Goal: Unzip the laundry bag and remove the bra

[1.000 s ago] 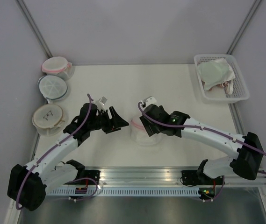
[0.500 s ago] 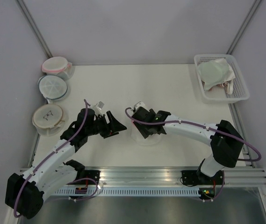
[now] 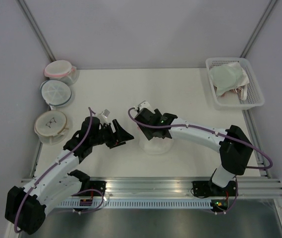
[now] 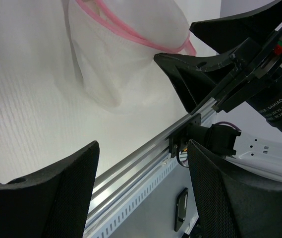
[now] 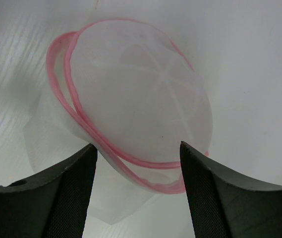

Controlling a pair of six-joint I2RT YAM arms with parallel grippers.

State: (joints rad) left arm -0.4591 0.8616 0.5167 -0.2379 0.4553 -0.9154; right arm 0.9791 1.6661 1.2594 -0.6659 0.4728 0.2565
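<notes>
The laundry bag [image 3: 156, 145] stands mid-table, white mesh with a pink zipper rim. In the right wrist view the bag [image 5: 141, 109] lies just below the fingers, and its two pink rim lines stand apart along the left and near side. My right gripper [image 3: 148, 130] hovers over the bag's left top, open and empty [image 5: 138, 193]. My left gripper [image 3: 126, 135] is open and empty a little left of the bag, not touching it. The left wrist view shows the bag [image 4: 126, 64] ahead with the right gripper [image 4: 220, 64] above it. I cannot make out the bra.
Three other round mesh pouches sit at the left edge: pink-rimmed [image 3: 59, 69], blue-rimmed [image 3: 55, 91], tan-rimmed [image 3: 50, 124]. A white basket [image 3: 252, 99] at the back right holds a pale round cloth piece [image 3: 227, 74]. A metal rail [image 3: 180, 186] runs along the near edge.
My right gripper has swung left and a little back over the bag, its elbow folding in. My left gripper has drawn slightly toward the near edge and stays open.
</notes>
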